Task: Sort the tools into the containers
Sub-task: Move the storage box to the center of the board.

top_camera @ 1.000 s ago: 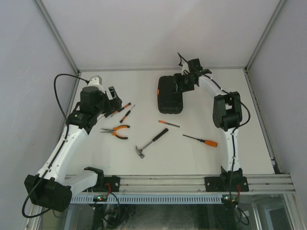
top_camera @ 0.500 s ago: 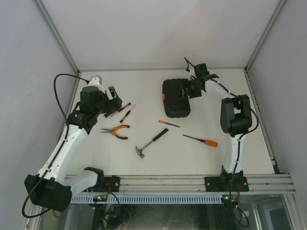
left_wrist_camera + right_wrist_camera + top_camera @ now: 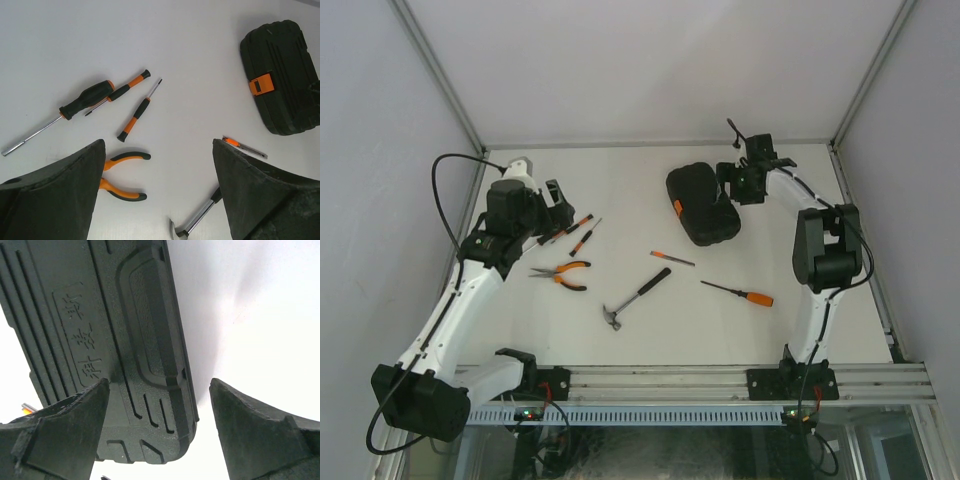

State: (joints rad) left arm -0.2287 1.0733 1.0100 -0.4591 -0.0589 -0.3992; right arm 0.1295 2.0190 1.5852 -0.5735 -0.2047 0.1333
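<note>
Your left claw (image 3: 157, 145) stands wide apart and empty over the pliers (image 3: 122, 158) and screwdrivers (image 3: 134, 119) at far left. The hammer (image 3: 641, 294) lies mid-table. Far right, the case (image 3: 703, 205) is shut, contents hidden, with its long axis running far-left to near-right and its latch (image 3: 677, 207) facing left. Your right claw (image 3: 159, 390), fingers apart, hangs at its right edge and is the nearer arm.

**The setting: a white table (image 3: 720, 335)**

Its matte top is enclosed by a plain pale back wall (image 3: 650, 70) and grey side walls (image 3: 370, 200), which meet at slanting metal struts (image 3: 440, 80). A ribbed aluminium rail (image 3: 670, 378) runs along the near edge, with a perforated strip (image 3: 660, 415) just below it. Beneath that are possibly glass panels, too dim to tell.
</note>
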